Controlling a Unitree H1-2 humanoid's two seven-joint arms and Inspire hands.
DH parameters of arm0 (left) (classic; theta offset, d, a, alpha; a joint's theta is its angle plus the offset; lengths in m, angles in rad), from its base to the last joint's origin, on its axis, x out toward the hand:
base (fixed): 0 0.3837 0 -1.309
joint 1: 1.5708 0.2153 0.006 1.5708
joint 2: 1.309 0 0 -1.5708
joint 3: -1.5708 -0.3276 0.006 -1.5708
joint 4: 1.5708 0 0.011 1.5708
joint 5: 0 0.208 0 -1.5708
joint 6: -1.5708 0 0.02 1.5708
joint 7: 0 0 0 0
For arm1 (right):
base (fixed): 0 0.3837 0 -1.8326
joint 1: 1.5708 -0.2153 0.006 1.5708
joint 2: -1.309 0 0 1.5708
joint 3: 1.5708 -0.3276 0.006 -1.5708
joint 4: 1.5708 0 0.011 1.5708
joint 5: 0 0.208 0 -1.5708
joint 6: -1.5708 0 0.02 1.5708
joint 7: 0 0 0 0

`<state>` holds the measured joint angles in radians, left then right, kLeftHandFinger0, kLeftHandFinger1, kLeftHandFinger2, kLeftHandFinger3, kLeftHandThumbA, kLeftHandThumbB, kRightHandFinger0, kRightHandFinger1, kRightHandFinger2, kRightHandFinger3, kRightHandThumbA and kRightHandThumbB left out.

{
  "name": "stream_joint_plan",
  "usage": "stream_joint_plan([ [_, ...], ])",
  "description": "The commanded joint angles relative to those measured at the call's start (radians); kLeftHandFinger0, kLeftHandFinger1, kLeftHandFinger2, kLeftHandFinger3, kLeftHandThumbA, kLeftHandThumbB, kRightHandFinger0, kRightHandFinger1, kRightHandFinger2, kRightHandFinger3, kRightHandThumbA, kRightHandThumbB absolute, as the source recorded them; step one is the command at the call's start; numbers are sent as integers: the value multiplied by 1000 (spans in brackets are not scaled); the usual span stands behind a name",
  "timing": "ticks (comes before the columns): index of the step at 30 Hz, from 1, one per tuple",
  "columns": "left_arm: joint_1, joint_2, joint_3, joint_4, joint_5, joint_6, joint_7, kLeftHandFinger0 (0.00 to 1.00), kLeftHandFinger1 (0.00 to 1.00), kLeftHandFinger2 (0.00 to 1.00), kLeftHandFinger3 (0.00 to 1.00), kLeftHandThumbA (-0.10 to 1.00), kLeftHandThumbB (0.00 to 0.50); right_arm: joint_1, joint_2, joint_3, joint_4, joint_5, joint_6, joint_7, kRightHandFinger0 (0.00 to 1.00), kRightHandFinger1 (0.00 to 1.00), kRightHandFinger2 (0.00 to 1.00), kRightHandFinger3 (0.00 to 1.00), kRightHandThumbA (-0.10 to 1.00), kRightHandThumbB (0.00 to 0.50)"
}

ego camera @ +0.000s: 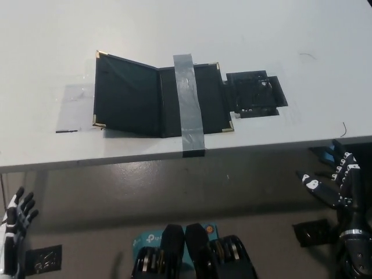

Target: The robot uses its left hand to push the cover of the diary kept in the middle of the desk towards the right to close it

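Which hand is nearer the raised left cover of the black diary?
Left. The white left hand hangs below the desk edge, lower left of the cover; the black right hand sits far lower right.

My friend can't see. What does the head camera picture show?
A black diary lies open on a white desk, its right half taped down by a grey strip. The white left hand and black right hand wait below the desk edge, fingers spread.

You see the black diary (157, 96) lying open on the white desk (279, 35), a grey tape strip (189, 102) across its right page. Your white left hand (16, 224) hangs below the desk edge, fingers apart; your black right hand (337, 180) does likewise.
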<state>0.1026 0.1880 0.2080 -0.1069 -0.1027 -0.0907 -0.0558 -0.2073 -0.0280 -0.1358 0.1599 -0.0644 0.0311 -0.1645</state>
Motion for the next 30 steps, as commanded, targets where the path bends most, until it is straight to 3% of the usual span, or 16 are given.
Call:
stream_joint_plan([
  [1, 4, 51, -36, -181, -38, 71, -62, 1000, 1000, 1000, 1000, 1000, 413, -23, -3, 1, -9, -5, -36, -13, 515, 719, 823, 882, 885, 78],
  [2, 1, 51, -37, -182, -39, 74, -59, 1000, 1000, 1000, 1000, 1000, 413, -29, -5, 1, -7, -5, -35, -13, 513, 718, 822, 883, 885, 78],
  [4, -7, 68, -50, -284, -74, 140, -71, 1000, 1000, 1000, 1000, 1000, 350, -30, -6, 2, -10, -11, -29, -15, 511, 716, 817, 887, 878, 43],
  [6, -26, 89, -60, -385, -125, 184, -80, 1000, 1000, 1000, 1000, 1000, 334, -32, -9, 7, -9, -19, -30, -15, 514, 720, 821, 897, 889, 38],
  [8, -72, 100, -53, -504, -225, 261, -57, 1000, 1000, 1000, 1000, 1000, 364, -31, -6, 4, -8, -11, -36, -15, 524, 725, 822, 896, 876, 56],
  [9, -99, 106, -47, -540, -275, 291, -45, 1000, 1000, 1000, 1000, 1000, 352, -32, -7, 1, -4, -5, -41, -13, 526, 728, 826, 895, 873, 67],
  [11, -122, 121, -38, -559, -295, 316, -42, 1000, 1000, 1000, 1000, 1000, 366, -33, -8, 2, 0, -9, -41, -16, 521, 719, 816, 887, 883, 79],
  [14, -244, 148, -6, -594, -394, 413, 5, 1000, 1000, 1000, 1000, 1000, 298, -34, -8, 2, 6, -9, -47, -16, 511, 711, 810, 870, 904, 88],
  [17, -315, 152, 12, -581, -428, 475, 27, 1000, 1000, 1000, 1000, 1000, 286, -30, -11, 5, 3, -14, -50, -15, 499, 698, 802, 860, 909, 86],
  [20, -409, 141, 46, -492, -476, 534, 52, 1000, 1000, 1000, 1000, 1000, 218, -22, -6, 0, -16, -3, -24, -11, 512, 695, 807, 861, 889, 80],
  [24, -496, 117, 83, -317, -482, 556, 49, 1000, 1000, 1000, 1000, 1000, 254, -22, 4, -10, -23, 16, -12, -13, 513, 696, 809, 852, 846, 91],
  [30, -552, 48, 146, -94, -523, 560, 73, 1000, 1000, 1000, 1000, 1000, 233, -21, -2, -3, -17, 1, -25, -13, 498, 686, 806, 852, 864, 79],
])
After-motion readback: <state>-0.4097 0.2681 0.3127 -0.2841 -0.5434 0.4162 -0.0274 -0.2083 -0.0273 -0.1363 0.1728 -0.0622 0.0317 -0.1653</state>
